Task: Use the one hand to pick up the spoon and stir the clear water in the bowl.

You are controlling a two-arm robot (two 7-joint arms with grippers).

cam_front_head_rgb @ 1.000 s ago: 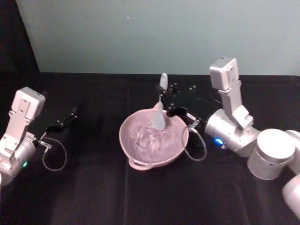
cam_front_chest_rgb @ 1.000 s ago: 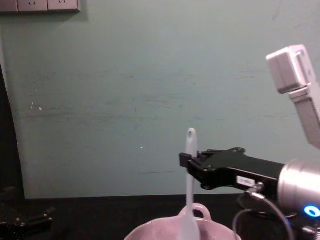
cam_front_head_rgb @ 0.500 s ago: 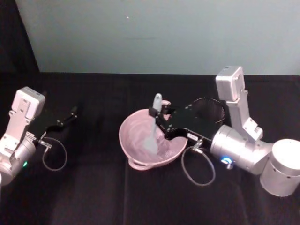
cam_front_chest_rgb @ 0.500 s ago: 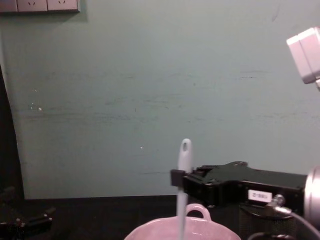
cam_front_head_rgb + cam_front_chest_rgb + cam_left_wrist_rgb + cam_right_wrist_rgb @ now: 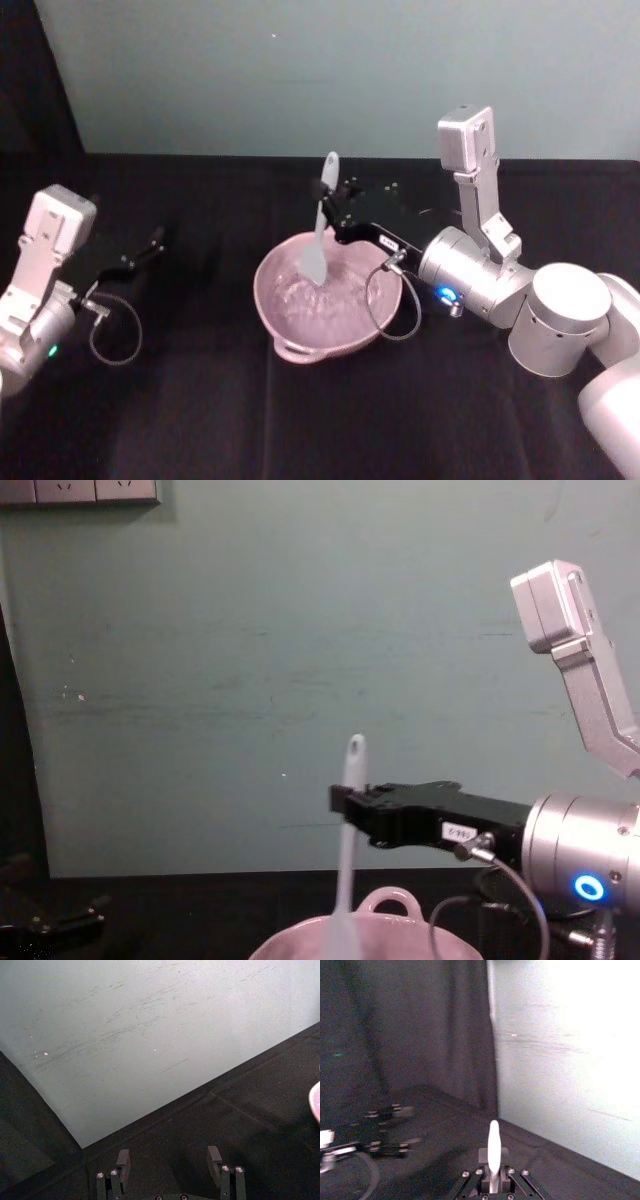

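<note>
The pale pink bowl sits mid-table, its loop handle toward me. Clear water in it shows faint ripples. My right gripper reaches in from the right above the bowl's far rim, shut on the handle of the white spoon. The spoon stands nearly upright with its scoop dipped into the water. From the chest, the spoon rises out of the bowl beside the right gripper. The right wrist view shows the spoon handle clamped between the fingers. My left gripper rests open at the far left.
A black cloth covers the table, with a teal wall behind it. A cable loop hangs from the right wrist beside the bowl's right rim. The left gripper points across bare cloth toward the wall, with the bowl's edge just in sight.
The right gripper swung the spoon from the bowl's far side toward me and left, then back to the far left part of the bowl. The left arm stayed still.
</note>
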